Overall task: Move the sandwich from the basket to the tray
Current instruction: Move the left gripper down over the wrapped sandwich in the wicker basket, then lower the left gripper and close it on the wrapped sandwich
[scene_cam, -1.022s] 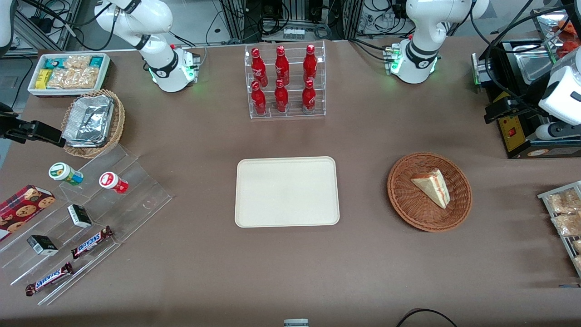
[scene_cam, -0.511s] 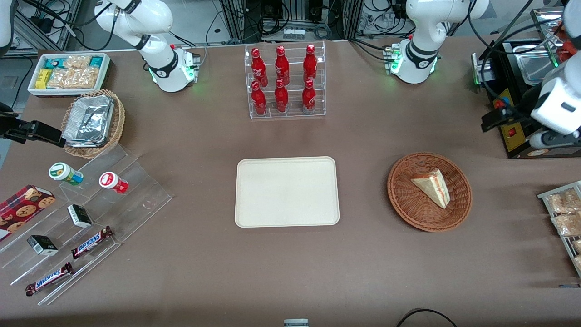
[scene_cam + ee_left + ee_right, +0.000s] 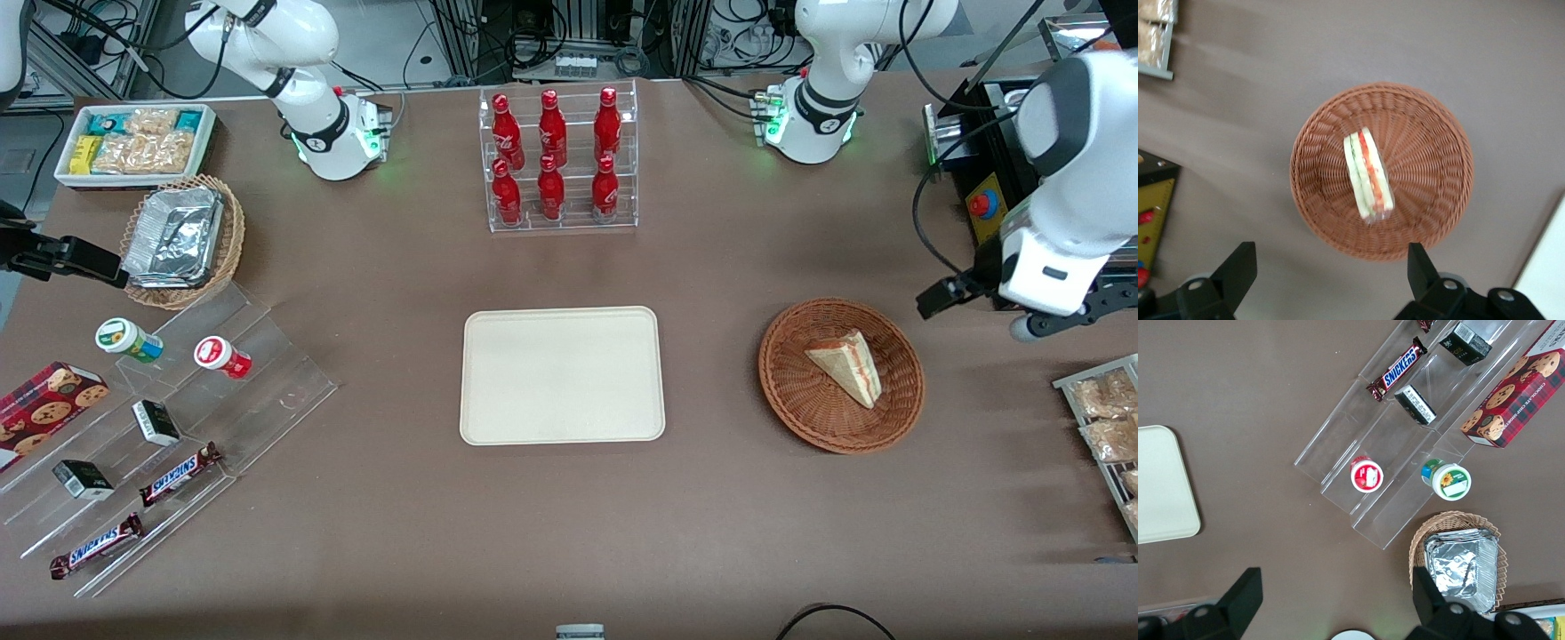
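Note:
The sandwich (image 3: 845, 364), a pale bread wedge with red and green layers on its cut edge (image 3: 1368, 175), lies in the round reddish-brown wicker basket (image 3: 800, 400) (image 3: 1431, 220). The cream tray (image 3: 562, 375) lies flat at the table's middle, beside the basket; one corner of it (image 3: 1548, 273) shows in the left wrist view. My gripper (image 3: 1022, 302) (image 3: 1328, 267) hangs high over bare table just off the basket's rim, toward the working arm's end. It is open wide, with nothing between its black fingers (image 3: 1238, 267).
A black and yellow box with a red button (image 3: 987, 213) stands close to the arm. A rack of bagged snacks (image 3: 1102, 418) lies at the working arm's end. An acrylic rack of red bottles (image 3: 557, 160) stands farther from the camera than the tray.
The left arm has swung in from the table's end toward the basket and come nearer to the front camera. Sandwich, basket and tray have not moved.

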You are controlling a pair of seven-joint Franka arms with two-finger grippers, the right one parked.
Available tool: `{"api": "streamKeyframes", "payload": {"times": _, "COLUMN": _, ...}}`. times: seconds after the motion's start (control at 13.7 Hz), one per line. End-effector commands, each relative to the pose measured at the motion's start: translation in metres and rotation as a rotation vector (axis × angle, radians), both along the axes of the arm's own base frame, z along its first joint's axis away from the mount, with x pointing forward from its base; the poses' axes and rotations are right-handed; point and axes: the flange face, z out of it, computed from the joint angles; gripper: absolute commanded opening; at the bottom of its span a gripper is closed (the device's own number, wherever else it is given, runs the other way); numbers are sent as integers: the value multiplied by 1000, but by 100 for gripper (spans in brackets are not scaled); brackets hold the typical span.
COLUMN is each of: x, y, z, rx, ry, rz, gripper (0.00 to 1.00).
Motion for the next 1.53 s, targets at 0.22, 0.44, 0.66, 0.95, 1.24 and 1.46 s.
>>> {"api": "streamKeyframes", "payload": {"times": 0.22, "x": 7, "y": -25, "z": -82, "rx": 23, "ry": 16, "rz": 167, "gripper": 100}}
{"api": "streamKeyframes", "payload": {"times": 0.44, "x": 9, "y": -41, "z": -117, "rx": 29, "ry": 64, "rz": 236, "gripper": 100}}
{"api": "streamKeyframes", "payload": {"times": 0.66, "x": 14, "y": -43, "z": -142, "rx": 30, "ry": 69, "rz": 258, "gripper": 100}}
{"api": "streamKeyframes", "payload": {"times": 0.95, "x": 17, "y": -43, "z": -179, "rx": 25, "ry": 63, "rz": 268, "gripper": 100}}
{"api": "streamKeyframes", "payload": {"times": 1.24, "x": 16, "y": -42, "z": -212, "rx": 28, "ry": 74, "rz": 290, "gripper": 100}}
{"api": "streamKeyframes", "payload": {"times": 1.46, "x": 9, "y": -34, "z": -230, "rx": 41, "ry": 110, "rz": 307, "gripper": 93}}
